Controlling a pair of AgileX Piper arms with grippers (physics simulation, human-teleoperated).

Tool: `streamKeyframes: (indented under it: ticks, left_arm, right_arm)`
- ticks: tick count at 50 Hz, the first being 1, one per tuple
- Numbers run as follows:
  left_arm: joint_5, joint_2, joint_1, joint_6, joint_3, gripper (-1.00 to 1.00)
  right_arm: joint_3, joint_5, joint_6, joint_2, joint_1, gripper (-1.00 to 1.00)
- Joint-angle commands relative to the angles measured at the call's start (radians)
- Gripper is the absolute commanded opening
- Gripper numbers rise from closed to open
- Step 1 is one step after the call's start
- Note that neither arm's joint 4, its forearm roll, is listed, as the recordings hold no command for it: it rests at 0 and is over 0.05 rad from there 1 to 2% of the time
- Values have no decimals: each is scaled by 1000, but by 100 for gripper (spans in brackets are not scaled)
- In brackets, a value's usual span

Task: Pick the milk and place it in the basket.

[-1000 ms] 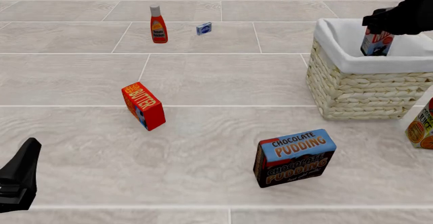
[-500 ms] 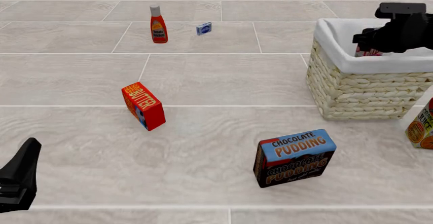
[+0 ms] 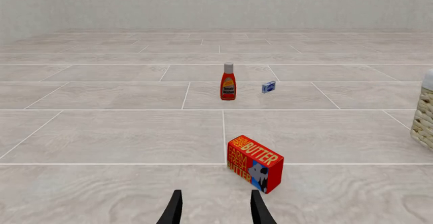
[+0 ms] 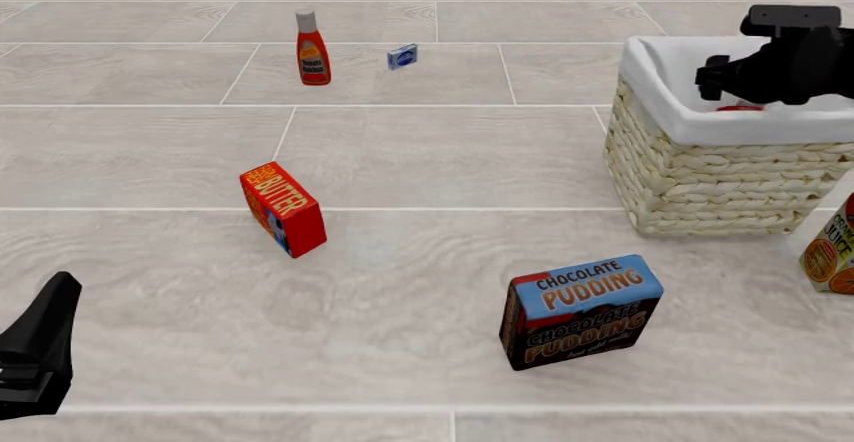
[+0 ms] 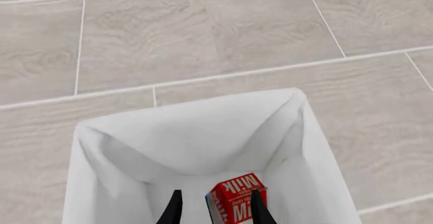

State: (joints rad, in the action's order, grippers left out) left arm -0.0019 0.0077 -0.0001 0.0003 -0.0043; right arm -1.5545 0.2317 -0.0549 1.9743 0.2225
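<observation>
The milk (image 5: 238, 201), a red and white carton, lies inside the basket (image 4: 707, 182) on its white cloth lining (image 5: 189, 143). In the front view only a red sliver of the milk (image 4: 738, 108) shows over the rim. My right gripper (image 4: 717, 75) hovers above the basket's opening, open, its fingers (image 5: 174, 209) apart on either side of the carton below and not touching it. My left gripper (image 4: 36, 357) is open and empty, low at the near left, far from the basket. The basket's edge also shows in the left wrist view (image 3: 426, 113).
A red-orange butter box (image 4: 283, 208) stands tilted at the middle left. A ketchup bottle (image 4: 312, 50) and a small blue packet (image 4: 402, 57) are at the back. A chocolate pudding box (image 4: 581, 310) is near front centre. An orange carton (image 4: 833, 247) sits right of the basket.
The milk has dropped from my right gripper into the basket and sunk below the rim. The right gripper lowered slightly, then opened. The left arm has not moved.
</observation>
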Motion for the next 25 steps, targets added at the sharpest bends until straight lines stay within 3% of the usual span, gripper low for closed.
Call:
streamKeyframes:
  ticks: [1,25]
  left_arm:
    - [0,0,0,0,0,100]
    - [0,0,0,0,0,100]
  right_arm:
    - [4,1,3,-21,-1,100]
    - [44,18,-10,-154,-6,100]
